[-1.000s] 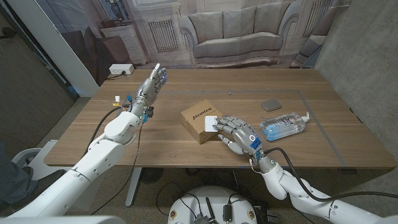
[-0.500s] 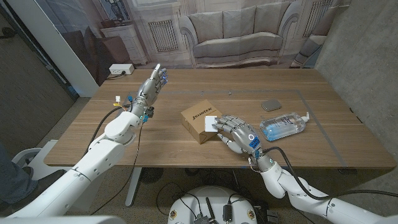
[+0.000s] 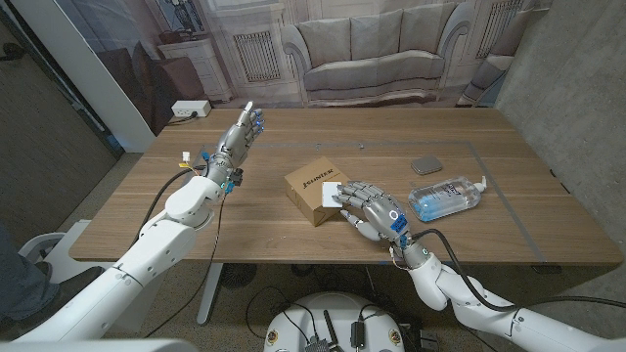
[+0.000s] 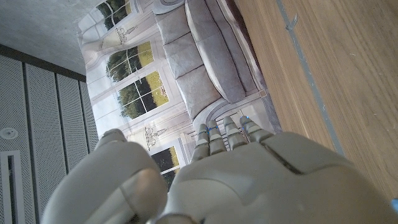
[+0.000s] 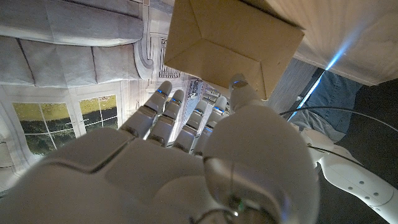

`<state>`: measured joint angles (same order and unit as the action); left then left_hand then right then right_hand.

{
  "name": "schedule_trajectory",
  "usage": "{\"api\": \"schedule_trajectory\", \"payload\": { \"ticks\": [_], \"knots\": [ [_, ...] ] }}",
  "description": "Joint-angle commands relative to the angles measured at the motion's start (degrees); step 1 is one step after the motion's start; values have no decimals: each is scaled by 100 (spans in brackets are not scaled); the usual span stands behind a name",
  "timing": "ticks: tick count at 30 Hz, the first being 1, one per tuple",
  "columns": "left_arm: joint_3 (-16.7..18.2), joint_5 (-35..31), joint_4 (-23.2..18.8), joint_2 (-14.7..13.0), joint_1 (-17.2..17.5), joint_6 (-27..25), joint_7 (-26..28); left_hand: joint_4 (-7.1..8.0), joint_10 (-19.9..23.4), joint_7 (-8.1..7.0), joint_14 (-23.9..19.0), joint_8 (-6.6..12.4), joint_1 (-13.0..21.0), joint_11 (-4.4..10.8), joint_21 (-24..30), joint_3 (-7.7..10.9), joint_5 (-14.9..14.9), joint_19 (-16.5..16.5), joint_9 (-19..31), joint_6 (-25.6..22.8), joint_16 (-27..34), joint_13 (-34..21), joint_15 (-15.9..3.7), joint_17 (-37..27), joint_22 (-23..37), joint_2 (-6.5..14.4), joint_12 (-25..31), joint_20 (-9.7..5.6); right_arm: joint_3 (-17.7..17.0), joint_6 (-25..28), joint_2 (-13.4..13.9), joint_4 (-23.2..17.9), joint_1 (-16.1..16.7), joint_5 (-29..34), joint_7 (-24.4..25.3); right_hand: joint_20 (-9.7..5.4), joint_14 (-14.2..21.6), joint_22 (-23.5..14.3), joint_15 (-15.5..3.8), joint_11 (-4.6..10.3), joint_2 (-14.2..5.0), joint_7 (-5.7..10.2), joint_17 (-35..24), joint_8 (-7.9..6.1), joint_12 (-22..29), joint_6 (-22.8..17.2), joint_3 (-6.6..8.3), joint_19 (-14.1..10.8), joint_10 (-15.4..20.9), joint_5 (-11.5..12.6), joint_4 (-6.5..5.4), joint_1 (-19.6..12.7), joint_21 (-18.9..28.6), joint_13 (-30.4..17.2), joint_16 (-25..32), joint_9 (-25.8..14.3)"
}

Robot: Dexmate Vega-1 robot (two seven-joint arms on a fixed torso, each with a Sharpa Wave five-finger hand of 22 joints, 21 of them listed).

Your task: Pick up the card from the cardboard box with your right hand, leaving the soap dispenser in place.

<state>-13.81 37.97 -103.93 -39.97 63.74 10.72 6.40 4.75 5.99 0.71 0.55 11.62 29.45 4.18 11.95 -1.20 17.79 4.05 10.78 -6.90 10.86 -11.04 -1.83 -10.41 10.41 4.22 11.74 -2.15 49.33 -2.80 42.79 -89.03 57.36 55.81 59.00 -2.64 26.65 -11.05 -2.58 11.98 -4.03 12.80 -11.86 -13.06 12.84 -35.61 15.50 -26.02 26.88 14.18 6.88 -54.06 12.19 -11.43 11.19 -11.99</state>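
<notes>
A small flat grey rounded-square pad point(image 3: 426, 165) lies on the brown wooden table point(image 3: 293, 235), to the right of its middle.

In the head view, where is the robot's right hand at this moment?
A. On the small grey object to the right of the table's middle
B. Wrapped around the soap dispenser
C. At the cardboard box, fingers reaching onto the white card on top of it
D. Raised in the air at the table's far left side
C: the right hand sits at the cardboard box, its fingers over the white card, while the soap dispenser lies apart.
</notes>
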Motion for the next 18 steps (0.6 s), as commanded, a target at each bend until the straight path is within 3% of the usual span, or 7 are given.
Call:
{"api": "schedule_trajectory", "payload": {
  "ticks": [1, 9, 13, 18],
  "knots": [
    [57, -27, -79, -22, 95, 7, 82, 9, 15, -34, 31, 1, -22, 8, -19, -24, -15, 47, 16, -33, -24, -15, -45, -11, 17, 5, 12, -276, 56, -92, -52, 125, -98, -38, -32, -375, 26, -27, -706, 17, -49, 4, -22, -6, 15, -73, -1, 3, 28, -18, -35, 22, 32, -13, 12, -3],
    [22, -23, 18, 30, 22, 22, 45, 8, 20, -35, 21, 2, -18, 13, -15, -30, -16, 39, 16, -36, -18, -15, -44, -11, 17, 8, 15, -277, 66, -94, -75, 181, -146, -53, -19, -373, 73, -29, -733, 20, -98, 2, -23, -35, 37, -164, -5, -6, 69, -36, -65, 55, 40, -18, 31, -10],
    [0, -18, 61, 43, -26, 4, 24, 8, 18, -32, 21, 3, -17, 13, -15, -33, -17, 38, 16, -37, -17, -15, -44, -11, 17, 9, 14, -278, 67, -88, -90, 209, -159, -68, 7, -382, 105, -32, -755, 22, -133, 2, -3, -180, 68, -523, -19, -17, 133, -81, -69, 74, 54, -21, 25, -63],
    [-15, -9, 108, 60, -65, 8, 2, 8, 18, -32, 17, 4, -14, 34, -14, -39, -18, 38, 16, -40, -14, -15, -39, -11, 17, 12, 14, -278, 65, -97, -97, 211, -168, -87, 46, -388, 141, -32, -770, 24, -150, 3, -3, -236, 79, -664, -32, -35, 161, -101, -81, 97, 64, -21, 36, -83]
  ]
}}
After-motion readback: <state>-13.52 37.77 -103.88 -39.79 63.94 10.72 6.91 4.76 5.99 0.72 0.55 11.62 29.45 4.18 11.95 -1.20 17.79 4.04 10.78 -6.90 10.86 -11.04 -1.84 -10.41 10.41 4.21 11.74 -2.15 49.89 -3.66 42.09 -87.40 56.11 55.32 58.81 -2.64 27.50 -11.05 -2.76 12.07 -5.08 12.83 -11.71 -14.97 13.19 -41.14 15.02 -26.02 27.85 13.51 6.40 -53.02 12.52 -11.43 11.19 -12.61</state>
